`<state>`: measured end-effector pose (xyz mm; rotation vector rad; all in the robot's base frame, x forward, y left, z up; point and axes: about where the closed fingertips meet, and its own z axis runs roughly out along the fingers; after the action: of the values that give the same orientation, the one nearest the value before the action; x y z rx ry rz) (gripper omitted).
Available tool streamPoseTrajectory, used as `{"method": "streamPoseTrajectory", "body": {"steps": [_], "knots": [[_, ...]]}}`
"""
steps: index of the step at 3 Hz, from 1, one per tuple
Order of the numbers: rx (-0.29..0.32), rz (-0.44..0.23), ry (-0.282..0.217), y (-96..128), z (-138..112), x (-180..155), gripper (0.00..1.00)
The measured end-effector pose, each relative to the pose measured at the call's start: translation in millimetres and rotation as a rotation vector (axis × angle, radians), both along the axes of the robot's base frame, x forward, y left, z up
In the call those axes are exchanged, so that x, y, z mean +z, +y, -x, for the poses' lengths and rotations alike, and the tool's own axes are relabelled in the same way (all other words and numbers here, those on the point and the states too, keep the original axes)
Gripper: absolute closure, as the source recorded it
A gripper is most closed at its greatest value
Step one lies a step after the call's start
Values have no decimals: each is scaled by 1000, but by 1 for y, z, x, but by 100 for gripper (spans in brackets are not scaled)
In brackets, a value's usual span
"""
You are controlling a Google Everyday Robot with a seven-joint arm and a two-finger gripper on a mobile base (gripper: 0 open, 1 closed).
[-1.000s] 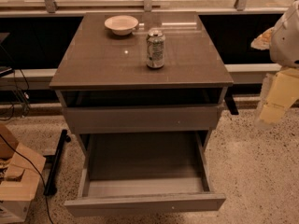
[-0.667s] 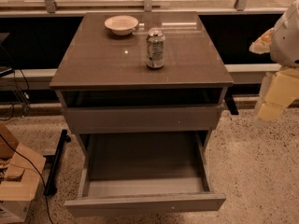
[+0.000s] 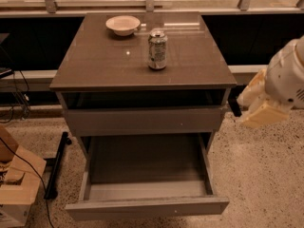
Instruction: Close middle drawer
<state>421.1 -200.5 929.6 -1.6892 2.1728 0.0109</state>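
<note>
The middle drawer [image 3: 147, 205] of the grey-brown cabinet is pulled far out toward me. Its long shallow tray [image 3: 145, 167] is empty and its flat front panel sits low in the view. Above it, a taller front panel [image 3: 142, 120] stands slightly proud of the cabinet and shows no tray. My gripper [image 3: 257, 108], cream-coloured on a white arm, hangs to the right of the cabinet at about the height of the upper panel. It is apart from the cabinet and beyond the open drawer's right side.
On the cabinet top [image 3: 95, 61] stand a soda can [image 3: 157, 50] and a small white bowl [image 3: 123, 24]. A cardboard box [image 3: 16, 184] and a black cable lie on the speckled floor at the left. A window ledge runs behind.
My arm and gripper have shifted a little left and down, closer to the cabinet's right side. The drawers have not moved.
</note>
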Motion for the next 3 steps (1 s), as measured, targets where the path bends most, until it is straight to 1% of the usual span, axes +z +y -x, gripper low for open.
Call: {"method": "streamPoseTrajectory", "body": {"steps": [1,2,3], "knots": [[2,-122,34,18,7,-68,82],[-42,-265,123,19,16,-155,100],[-41,-265,123,19,16,-155,100]]}}
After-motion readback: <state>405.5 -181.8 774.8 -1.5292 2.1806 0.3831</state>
